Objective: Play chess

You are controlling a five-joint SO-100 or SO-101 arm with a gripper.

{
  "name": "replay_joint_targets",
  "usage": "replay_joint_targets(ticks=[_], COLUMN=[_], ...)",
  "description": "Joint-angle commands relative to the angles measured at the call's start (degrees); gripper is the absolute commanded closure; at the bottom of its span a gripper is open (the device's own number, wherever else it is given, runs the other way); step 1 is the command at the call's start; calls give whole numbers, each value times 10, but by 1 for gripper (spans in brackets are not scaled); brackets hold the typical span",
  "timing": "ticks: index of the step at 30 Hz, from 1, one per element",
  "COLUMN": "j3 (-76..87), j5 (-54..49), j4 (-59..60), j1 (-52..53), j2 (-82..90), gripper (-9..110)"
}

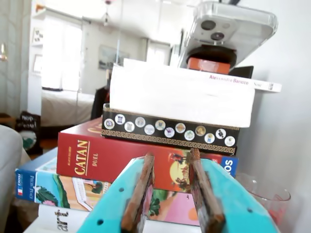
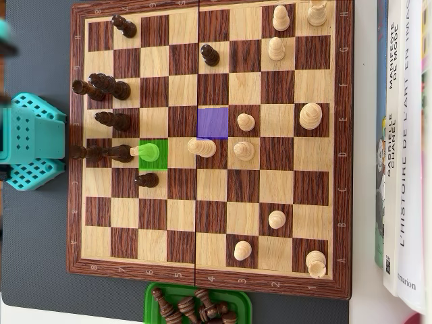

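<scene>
In the overhead view a wooden chessboard (image 2: 209,278) lies on a dark mat. Dark pieces (image 2: 111,86) stand mostly along its left side and light pieces (image 2: 277,48) mostly on the right. One square is marked green (image 2: 156,162) and holds a light piece (image 2: 147,152). Another square is marked purple (image 2: 213,123) and is empty. A light piece (image 2: 201,146) stands just below the purple square. In the wrist view my gripper (image 1: 171,156) is nearly shut and empty, raised and facing a stack of boxes, not the board. The chessboard does not show in that view.
My teal arm base (image 2: 30,142) sits left of the board. A green tray (image 2: 156,297) below the board holds several dark pieces. Books (image 2: 405,148) lie along the right. The wrist view shows a red Catan box (image 1: 112,160), a white box (image 1: 180,97) and a phone (image 1: 228,29) on top.
</scene>
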Motion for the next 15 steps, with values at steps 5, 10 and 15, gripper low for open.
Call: replay_joint_targets(ticks=[5, 10, 15], j3=[68, 110, 146], j5=[58, 58, 58], j4=[-146, -225, -314], j1=[4, 4, 4], j2=[80, 120, 158], gripper=[89, 89, 89])
